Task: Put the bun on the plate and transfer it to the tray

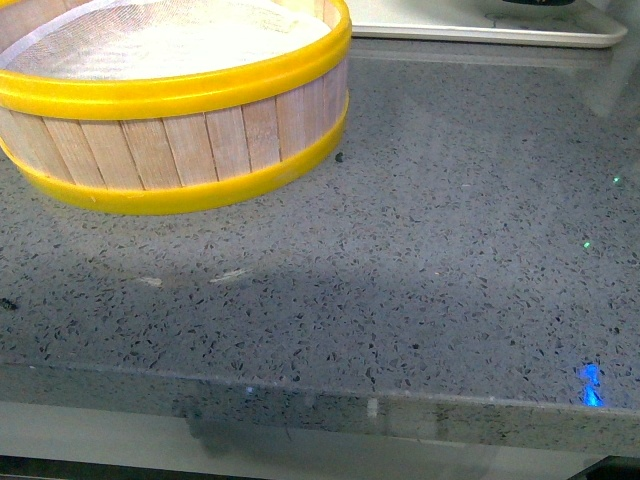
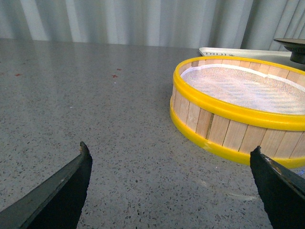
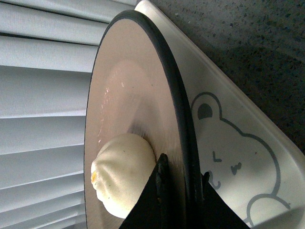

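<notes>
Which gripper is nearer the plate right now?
Right. The right gripper is clamped on the plate's rim, with the bun on it, over the tray. The left gripper is open over bare counter, beside the steamer basket.

The tray (image 1: 490, 32) is cut off at the front view's top edge.

Grey speckled stone counter (image 1: 420, 260), yellow-rimmed wooden steamer basket (image 1: 170, 150) on it, white tray (image 1: 480, 35) at far edge

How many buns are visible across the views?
1: the bun sits on the plate, whose rim the right gripper pinches above the tray. The steamer basket looks empty.
</notes>
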You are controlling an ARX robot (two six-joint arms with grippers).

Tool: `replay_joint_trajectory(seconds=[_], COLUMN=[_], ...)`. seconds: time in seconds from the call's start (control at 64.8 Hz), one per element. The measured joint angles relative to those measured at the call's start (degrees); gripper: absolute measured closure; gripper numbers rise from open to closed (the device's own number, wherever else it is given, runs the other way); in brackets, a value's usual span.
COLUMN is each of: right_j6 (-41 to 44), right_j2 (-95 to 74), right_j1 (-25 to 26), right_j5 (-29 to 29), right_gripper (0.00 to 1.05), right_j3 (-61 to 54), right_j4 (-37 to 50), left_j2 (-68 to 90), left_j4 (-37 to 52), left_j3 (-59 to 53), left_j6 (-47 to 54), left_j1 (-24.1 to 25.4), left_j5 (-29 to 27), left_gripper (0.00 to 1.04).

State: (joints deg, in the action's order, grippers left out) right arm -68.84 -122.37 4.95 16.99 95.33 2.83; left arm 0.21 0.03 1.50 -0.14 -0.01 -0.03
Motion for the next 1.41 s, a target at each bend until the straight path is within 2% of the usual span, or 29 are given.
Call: replay_joint_trajectory(seconds=[0.232, 0.448, 0.541, 0.741, 0.896, 0.988, 1.081, 1.405], right_j6=[0.07, 0.15, -0.15, -0.20, -0.57, -1.11, -1.49, -1.99], right_j2=[-2.40, -2.91, -3.19, -3.32, -1.92, -0.28, 1.27, 6.60], right_j1=[-0.15, -0.28, -0.28, -0.28, -0.26, -0.22, -0.07, 1.97], right_j5=[-0.20, -0.63, -0.42, -0.07, 0.98, 1.42, 1.60, 2.40], right_gripper=[1.02, 1.01, 0.83, 0.53, 0.19, 0.07, 0.09, 0.09], right_j3=[2.10, 5.42, 6.43, 7.37, 4.52, 1.95, -0.15, -8.37], right_j4=[-1.44, -6.84, -7.69, -8.20, -6.86, -5.35, -4.33, 0.90], left_j2=[0.00, 0.00, 0.00, 0.00, 0.00, 0.00, 0.00, 0.00], left_j4=[0.00, 0.00, 0.00, 0.00, 0.00, 0.00, 0.00, 0.00], left_j3=[0.00, 0.00, 0.00, 0.00, 0.00, 0.00, 0.00, 0.00], left_j6=[0.02, 0.00, 0.00, 0.02, 0.00, 0.00, 0.00, 0.02], left_j1=[0.00, 0.00, 0.00, 0.00, 0.00, 0.00, 0.00, 0.00], left_j5=[0.00, 0.00, 0.00, 0.00, 0.00, 0.00, 0.00, 0.00], left_gripper=[0.07, 0.07, 0.07, 0.07, 0.07, 0.07, 0.07, 0.07])
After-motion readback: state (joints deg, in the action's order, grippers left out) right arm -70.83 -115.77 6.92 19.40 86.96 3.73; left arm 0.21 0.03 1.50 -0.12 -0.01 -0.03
